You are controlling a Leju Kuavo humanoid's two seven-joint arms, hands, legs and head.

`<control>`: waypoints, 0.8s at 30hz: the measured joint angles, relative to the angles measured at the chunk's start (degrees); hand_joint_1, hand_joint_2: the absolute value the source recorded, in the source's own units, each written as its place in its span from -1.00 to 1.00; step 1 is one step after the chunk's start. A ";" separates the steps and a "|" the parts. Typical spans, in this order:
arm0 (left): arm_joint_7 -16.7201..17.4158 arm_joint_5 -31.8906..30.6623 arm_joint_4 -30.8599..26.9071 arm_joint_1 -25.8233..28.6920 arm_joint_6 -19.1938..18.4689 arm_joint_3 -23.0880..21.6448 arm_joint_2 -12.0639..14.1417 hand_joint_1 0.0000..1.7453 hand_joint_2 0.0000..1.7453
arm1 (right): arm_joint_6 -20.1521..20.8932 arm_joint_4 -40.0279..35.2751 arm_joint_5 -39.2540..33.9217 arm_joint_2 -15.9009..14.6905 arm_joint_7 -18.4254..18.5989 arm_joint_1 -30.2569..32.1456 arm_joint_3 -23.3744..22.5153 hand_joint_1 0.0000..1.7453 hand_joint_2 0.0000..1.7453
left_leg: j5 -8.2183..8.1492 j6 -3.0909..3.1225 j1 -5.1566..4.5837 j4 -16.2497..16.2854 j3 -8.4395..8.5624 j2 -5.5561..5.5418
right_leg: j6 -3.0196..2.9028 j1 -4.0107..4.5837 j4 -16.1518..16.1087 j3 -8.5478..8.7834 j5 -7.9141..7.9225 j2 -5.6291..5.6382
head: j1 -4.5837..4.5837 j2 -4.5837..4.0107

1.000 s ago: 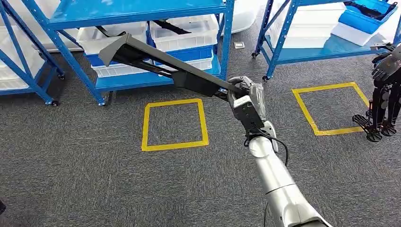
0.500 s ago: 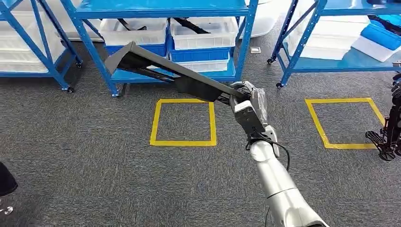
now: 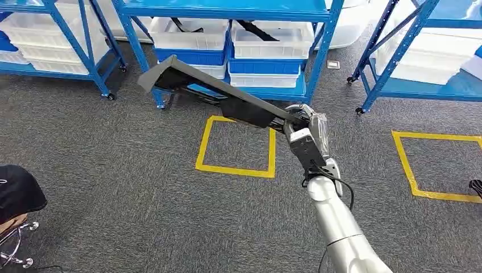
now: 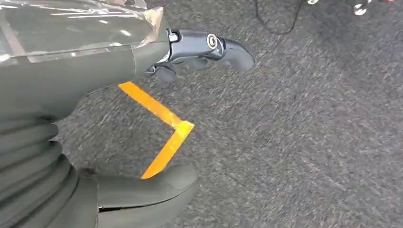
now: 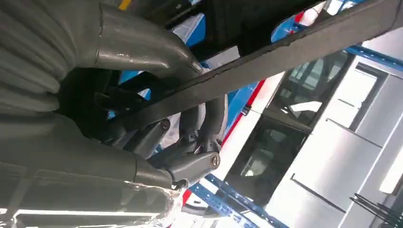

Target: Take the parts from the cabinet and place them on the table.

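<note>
My right hand (image 3: pixel 299 118) grips one end of a long dark grey part (image 3: pixel 210 91), which sticks out to the left above the carpet, its far end wide and flared. In the right wrist view the fingers (image 5: pixel 199 128) curl around the part's narrow bar (image 5: pixel 294 47). The blue cabinet (image 3: pixel 227 11) stands ahead, with white bins (image 3: pixel 273 42) holding more black parts on its lower shelf. My left hand (image 4: pixel 142 118) hangs over the carpet with fingers apart and nothing in it.
A yellow taped square (image 3: pixel 237 145) lies on the grey carpet under the part, another (image 3: pixel 437 165) to the right. More blue racks stand at left (image 3: pixel 57 34) and right (image 3: pixel 420 51). A stool with something black on it sits at the left edge.
The whole view has swung left: racks and taped squares slid right, the stool came into sight. My right hand still holds the part in the same pose.
</note>
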 joint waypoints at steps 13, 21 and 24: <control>1.81 -0.24 0.22 -0.09 0.28 0.31 -0.57 -1.00 1.00 | -1.05 -2.71 -2.32 0.37 -2.97 2.56 -1.27 1.00 1.00 | -0.43 0.04 -0.25 0.06 0.27 6.38 | 0.36 1.04 -0.24 0.17 -0.30 -5.42 | -0.09 0.00; 1.97 -0.42 0.24 -0.35 0.59 0.31 -1.16 -1.00 1.00 | -1.16 -3.61 -2.38 0.33 -2.97 4.18 -2.03 1.00 1.00 | 1.14 2.46 -0.24 -1.20 0.25 2.02 | 0.90 1.02 17.72 -8.07 -7.80 -0.76 | 0.18 0.00; 2.18 -0.68 0.24 -0.32 0.39 0.31 -1.27 -1.00 1.00 | -1.22 -3.69 -2.29 0.31 -2.97 4.28 -2.03 1.00 1.00 | 1.33 2.27 -0.36 -1.10 0.34 0.05 | 2.05 1.01 4.99 -1.46 -2.65 0.09 | 0.15 0.00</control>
